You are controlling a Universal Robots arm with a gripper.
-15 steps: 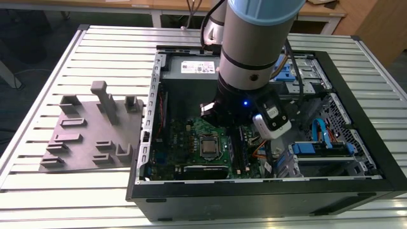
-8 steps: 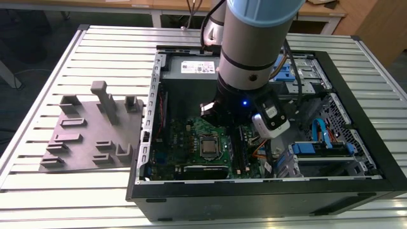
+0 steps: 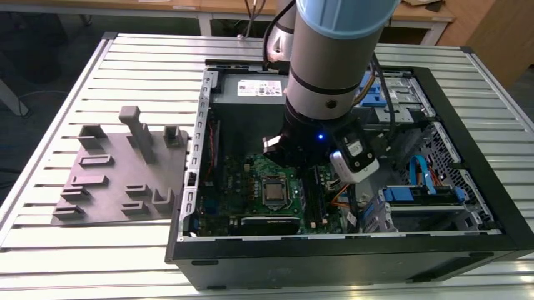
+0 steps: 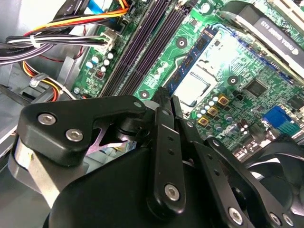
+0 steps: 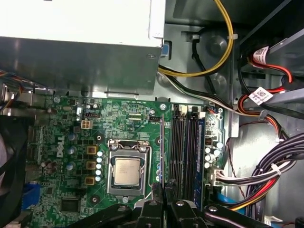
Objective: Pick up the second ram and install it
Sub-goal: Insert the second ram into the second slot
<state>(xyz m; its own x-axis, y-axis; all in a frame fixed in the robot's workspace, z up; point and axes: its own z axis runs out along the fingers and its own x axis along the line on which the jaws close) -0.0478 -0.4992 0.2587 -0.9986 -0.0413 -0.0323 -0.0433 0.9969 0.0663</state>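
Note:
My gripper (image 5: 161, 189) (image 4: 164, 97) is shut on the second ram (image 5: 161, 152) (image 4: 190, 59), a slim dark blue-green stick seen edge-on in the first wrist view and with its chips showing in the second. The stick hangs over the green motherboard (image 5: 128, 114), between the CPU socket (image 5: 127, 172) and the long black slots (image 5: 183, 152) (image 4: 142, 52), and lies parallel to them. A blue strip (image 5: 200, 142) runs along the slot farthest from the socket. In the exterior view the arm (image 3: 329, 75) reaches down into the open computer case (image 3: 351, 244) and covers the stick.
The grey power supply (image 5: 76, 28) borders the board. Cable bundles (image 5: 275, 180) crowd the space beside the slots. A black fan (image 5: 9, 161) sits at the board's other side. A grey holder fixture (image 3: 117, 169) lies on the slatted table at the exterior view's left.

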